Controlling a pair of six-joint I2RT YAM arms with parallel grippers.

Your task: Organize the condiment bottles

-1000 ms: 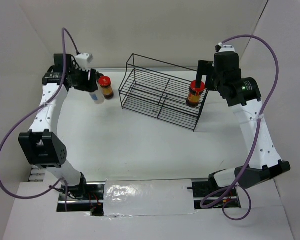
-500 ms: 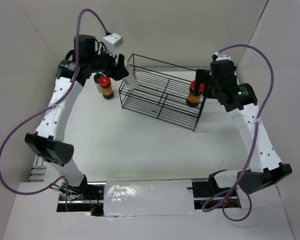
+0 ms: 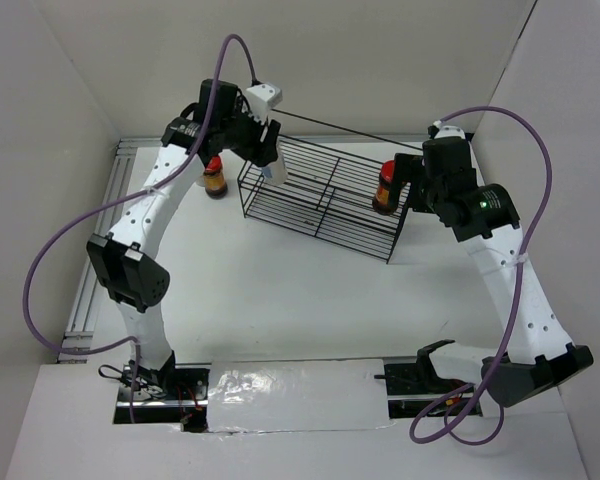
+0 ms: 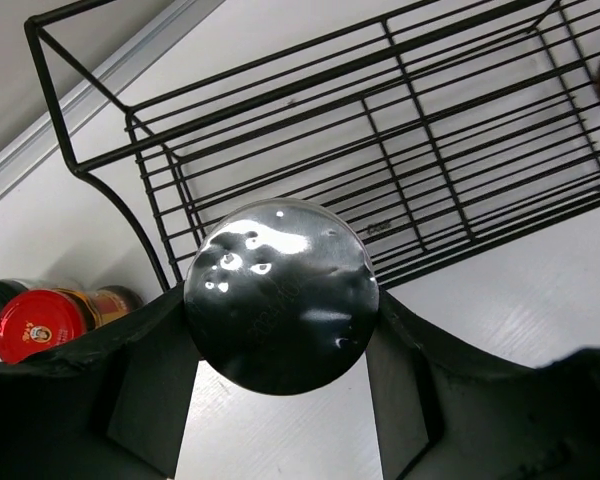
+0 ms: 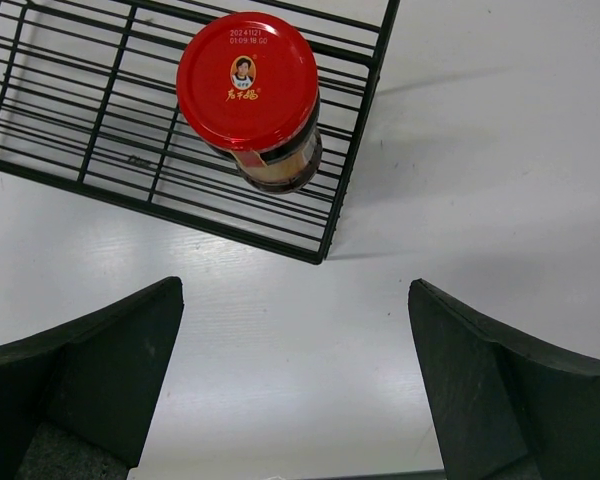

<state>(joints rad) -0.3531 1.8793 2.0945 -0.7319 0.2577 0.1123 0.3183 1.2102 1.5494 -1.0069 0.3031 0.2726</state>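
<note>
The left fingers point(image 4: 150, 395) pinch the white cylinder point(image 4: 280, 295) near its silver cap, holding it at the left end of the wire rack point(image 3: 315, 200). The right fingers point(image 5: 100, 360) hang spread above a red-lidded jar point(image 5: 248, 80) that stands at the rack's right end. If the cylinder is lowered off-line, its base could clip a rim wire, twist in the pinch and topple onto the counter point(image 3: 280, 290).

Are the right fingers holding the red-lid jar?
No, the right fingers are wide open, and the jar stands free in the rack.
</note>
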